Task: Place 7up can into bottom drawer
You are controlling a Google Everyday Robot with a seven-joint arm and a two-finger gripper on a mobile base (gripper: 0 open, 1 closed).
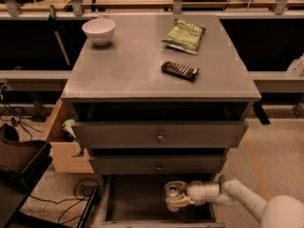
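The 7up can (174, 191), silver-white with a shiny pull-tab top, stands upright inside the open bottom drawer (137, 201), toward its right side. My gripper (176, 196) reaches in from the lower right on a white arm and is shut on the can, its pale fingers (180, 202) wrapped around the can's sides. I cannot tell whether the can rests on the drawer's grey floor or hangs just above it. The drawer is pulled out below the two upper drawers with round knobs.
On the cabinet top lie a white bowl (99, 31), a green chip bag (185, 34) and a dark snack bar (179, 71). A wooden box (61, 146) stands left of the cabinet. A black case and cables (28, 175) lie at the lower left.
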